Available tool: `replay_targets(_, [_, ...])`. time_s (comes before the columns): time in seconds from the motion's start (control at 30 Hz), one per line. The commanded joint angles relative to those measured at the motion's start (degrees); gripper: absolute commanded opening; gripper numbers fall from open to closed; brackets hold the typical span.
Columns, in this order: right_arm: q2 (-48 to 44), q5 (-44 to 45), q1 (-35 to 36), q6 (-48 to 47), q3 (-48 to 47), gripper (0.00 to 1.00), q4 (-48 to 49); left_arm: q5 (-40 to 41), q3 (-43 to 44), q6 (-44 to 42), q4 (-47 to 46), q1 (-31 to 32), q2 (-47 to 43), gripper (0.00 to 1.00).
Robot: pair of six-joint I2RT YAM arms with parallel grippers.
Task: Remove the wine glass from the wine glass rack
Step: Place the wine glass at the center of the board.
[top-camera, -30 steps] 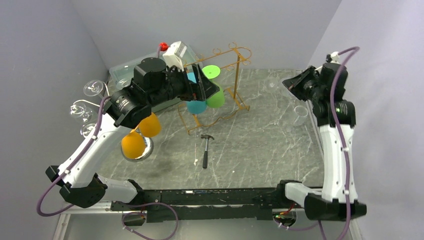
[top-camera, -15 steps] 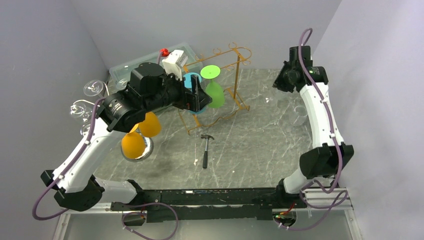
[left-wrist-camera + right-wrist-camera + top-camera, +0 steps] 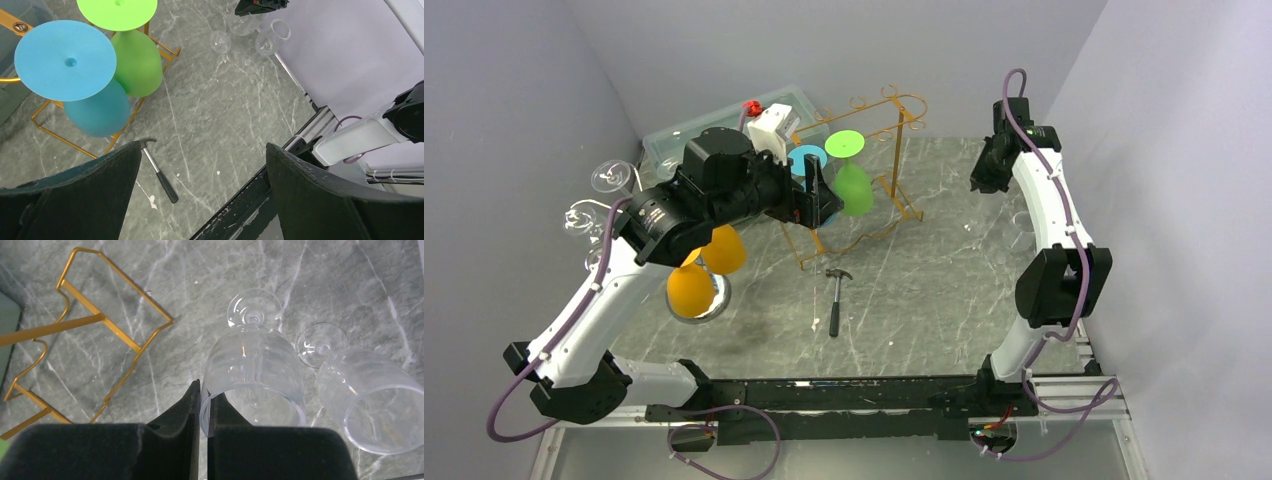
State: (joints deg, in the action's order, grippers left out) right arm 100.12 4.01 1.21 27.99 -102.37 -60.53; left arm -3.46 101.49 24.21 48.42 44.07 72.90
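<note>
Top view, left arm: the left gripper (image 3: pixel 821 196) stands at the near side of the rack (image 3: pixel 902 118), jaws wide and holding nothing.
Top view, task item: the blue wine glass (image 3: pixel 807 160) hangs foot-up on the rack, just beside the green wine glass (image 3: pixel 855 188); it is not yet taken off.
Top view, right arm: raised at the far right, with the right gripper (image 3: pixel 984 176) well apart from the rack.
Left wrist view: the blue glass lies up and left of the open jaws, outside the gap. A hammer (image 3: pixel 161 175) lies on the table (image 3: pixel 235 115) below.
Right wrist view: jaws closed on the rim of a clear wine glass. Another clear glass stands beside it.
Step in hand: setting down the clear glass with the right gripper, by my judgement.
Next move: open the right jaws to let go of the clear glass.
</note>
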Motion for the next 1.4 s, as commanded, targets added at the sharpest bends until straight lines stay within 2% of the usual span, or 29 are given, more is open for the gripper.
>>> replay_targets(0.0, [0.40, 0.22, -0.95, -2.12, -1.58, 0.00, 0.69, 0.91, 0.39, -1.53, -0.38, 0.13, -0.42, 1.00])
replay_targets(0.4, [3.91, -2.62, -3.84, -3.19, 2.73, 0.02, 3.48, 0.48, 0.12, -1.37, -0.57, -0.12, 0.82, 1.00])
replay_targets(0.53, [3.97, -2.34, -3.94, -3.19, 3.50, 0.10, 4.03, 0.39, 0.11, -1.31, -0.61, -0.34, 1.14, 1.00])
replay_targets(0.7, [3.40, -1.73, -3.96, -3.20, 4.15, 0.29, 4.33, 0.22, 0.21, -1.27, -0.69, -0.59, 1.73, 1.00])
replay_targets(0.83, [2.47, -1.19, -3.94, -3.11, 4.18, 0.39, 4.29, 0.30, 0.46, -1.22, -0.71, -0.68, 1.98, 0.99])
replay_targets(1.07, [-0.58, 0.35, -3.90, -2.70, 3.23, 0.49, 3.81, 0.30, 0.93, -1.09, -0.76, -0.84, 2.57, 1.00])
replay_targets(1.37, [-2.66, 0.31, -3.85, -2.92, 2.33, 0.53, 4.17, 1.76, 2.51, -0.83, -0.56, -1.12, 3.51, 0.99])
